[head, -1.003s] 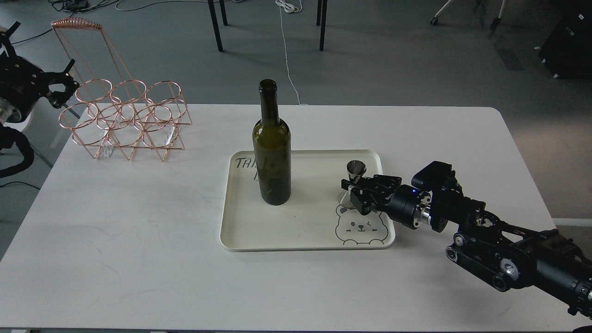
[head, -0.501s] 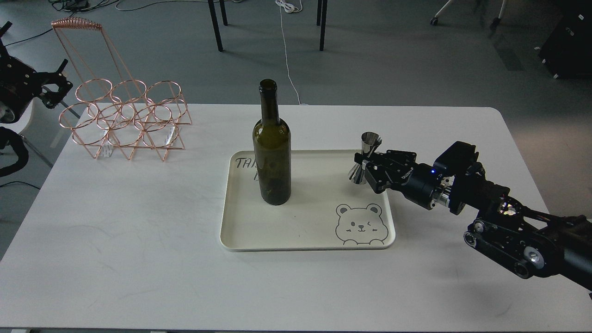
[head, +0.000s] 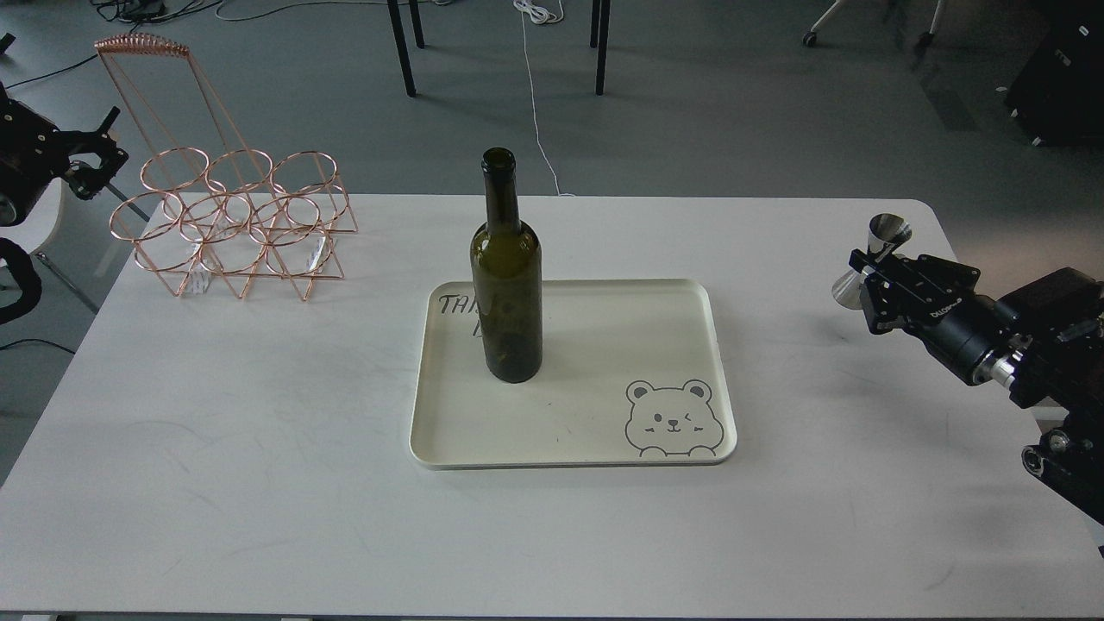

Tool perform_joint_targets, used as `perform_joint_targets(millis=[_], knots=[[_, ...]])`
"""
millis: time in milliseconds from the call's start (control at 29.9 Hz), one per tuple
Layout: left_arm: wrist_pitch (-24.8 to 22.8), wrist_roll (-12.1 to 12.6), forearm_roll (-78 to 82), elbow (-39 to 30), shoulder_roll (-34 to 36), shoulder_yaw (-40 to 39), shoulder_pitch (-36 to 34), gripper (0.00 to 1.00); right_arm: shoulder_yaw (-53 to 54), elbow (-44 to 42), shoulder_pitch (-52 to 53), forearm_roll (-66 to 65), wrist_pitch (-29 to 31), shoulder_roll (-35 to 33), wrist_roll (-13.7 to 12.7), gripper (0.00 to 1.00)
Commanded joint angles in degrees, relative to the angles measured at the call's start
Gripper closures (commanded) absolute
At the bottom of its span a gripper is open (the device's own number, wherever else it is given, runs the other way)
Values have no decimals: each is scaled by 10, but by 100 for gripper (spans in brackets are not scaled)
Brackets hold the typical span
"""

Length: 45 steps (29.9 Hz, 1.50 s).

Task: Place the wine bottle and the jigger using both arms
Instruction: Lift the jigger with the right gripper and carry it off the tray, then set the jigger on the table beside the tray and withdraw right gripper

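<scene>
The dark olive-green wine bottle stands upright on the left half of a cream tray with a bear drawing. My right gripper is shut on the steel jigger and holds it tilted above the table's right side, clear of the tray. My left gripper is at the far left edge, off the table beside the copper rack. Its fingers are spread wide open.
A copper wire bottle rack with a tall handle stands at the back left of the white table. Chair and table legs stand on the floor behind.
My right gripper lifted the jigger off the tray and carried it right, past the tray's edge to the table's right side. My left arm drew back slightly left.
</scene>
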Motion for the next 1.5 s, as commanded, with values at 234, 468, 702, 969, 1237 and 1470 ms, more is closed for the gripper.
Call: perform_joint_targets(millis=[234,468,702,969,1237,1470], knots=[[0,2,4,-2,-3,3,-1,1,-8,-11,-79,29,-1,0,9,93],[0,2,4,-2,-3,4,-2,1,-8,-7,-79,30,-1,-1,15,70],[0,1,4,-2,-1,4,-2,1,-7,29,-81,30,-1,-17,15,26],[0,0,4,-2,6,4,-5,1,-3,126,-100,49,-1,-104,15,6],[0,2,4,-3,19,4,-15,1,-6,258,-92,201,-1,-227,17,3],[0,1,20,-65,51,4,-18,1,-2,247,43,357,31,-221,15,3]])
